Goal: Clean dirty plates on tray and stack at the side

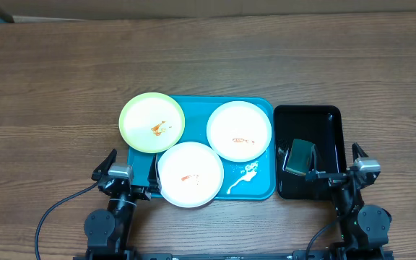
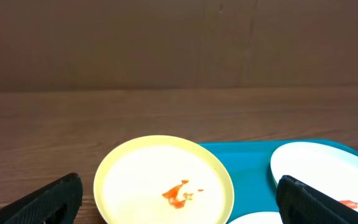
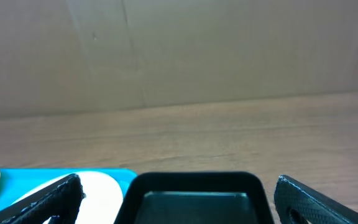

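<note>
My left fingers [image 2: 48, 204] and right fingers [image 3: 319, 199] are spread wide, gripping nothing. On the turquoise rectangular plastic tray [image 1: 262, 189], a pale yellow-green round plate [image 1: 152, 122] sits at 10 o'clock, one white round plate [image 1: 239, 131] at 2, a second white round plate [image 1: 190, 174] at 6, all orange-smeared.

My count from the console: six loose things, two grippers.
I see three plates, namely two white plates [image 1: 239, 130] [image 1: 190, 174] and one green plate [image 1: 152, 121], each with one orange smear [image 1: 159, 128]; two trays, one blue tray [image 1: 197, 121] bearing one white smear [image 1: 244, 179] and one black tray [image 1: 316, 119]; one dark pad [image 1: 299, 157]; one left gripper [image 2: 179, 186], one right gripper [image 3: 179, 183].
</note>
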You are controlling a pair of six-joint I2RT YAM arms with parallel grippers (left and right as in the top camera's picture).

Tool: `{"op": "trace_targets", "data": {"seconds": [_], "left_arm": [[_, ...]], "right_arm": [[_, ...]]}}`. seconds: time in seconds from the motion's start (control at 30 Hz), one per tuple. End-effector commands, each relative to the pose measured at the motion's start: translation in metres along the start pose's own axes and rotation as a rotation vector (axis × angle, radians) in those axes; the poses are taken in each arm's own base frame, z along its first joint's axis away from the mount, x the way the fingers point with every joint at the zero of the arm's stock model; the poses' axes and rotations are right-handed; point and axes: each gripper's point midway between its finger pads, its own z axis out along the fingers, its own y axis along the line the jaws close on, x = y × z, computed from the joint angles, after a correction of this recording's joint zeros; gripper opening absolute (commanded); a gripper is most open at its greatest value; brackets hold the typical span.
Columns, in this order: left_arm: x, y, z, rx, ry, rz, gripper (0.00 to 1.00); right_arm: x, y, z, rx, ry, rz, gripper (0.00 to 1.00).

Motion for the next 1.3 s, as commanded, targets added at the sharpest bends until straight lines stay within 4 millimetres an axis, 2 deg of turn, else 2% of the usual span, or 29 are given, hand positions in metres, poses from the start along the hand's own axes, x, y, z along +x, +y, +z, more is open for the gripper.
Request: {"op": "trace_targets", "data": {"seconds": [0.0, 0.17, 0.3, 0.47, 0.63, 0.83, 1.03, 1.27], "left_arm": [[0.001, 0.001, 0.000, -0.004, -0.002, -0.002, 1.00], [0.001, 0.001, -0.001, -0.007, 0.007, -0.133, 1.00], [-0.001, 0.001, -0.003, -0.010, 0.026, -0.143, 1.00], [-0.003, -0.001, -0.015, -0.022, 0.130, -0.156, 1.00], [-0.016, -0.002, -0.021, -0.033, 0.218, -0.167, 1.00], [-0.019, -0.002, -0.020, -0.055, 0.415, -0.191, 1.00], [-0.025, -0.002, -0.012, -0.079, 0.635, -0.217, 1.00], [-0.025, -0.021, -0.011, 0.000, 0.875, -0.292, 1.00]], "right_arm": [[-0.002, 0.004, 0.000, -0.027, -0.018, 0.030, 1.00], [0.005, 0.003, 0.000, -0.024, 0.013, 0.103, 1.00], [0.004, 0.004, -0.001, -0.019, 0.036, 0.133, 1.00], [0.001, 0.004, -0.004, -0.002, 0.124, 0.134, 1.00], [-0.007, 0.006, -0.002, 0.010, 0.239, 0.137, 1.00], [-0.011, 0.014, 0.006, 0.007, 0.435, 0.149, 1.00], [0.000, 0.018, 0.015, 0.033, 0.708, 0.169, 1.00], [0.010, 0.025, 0.030, 0.032, 0.939, 0.202, 1.00]]}}
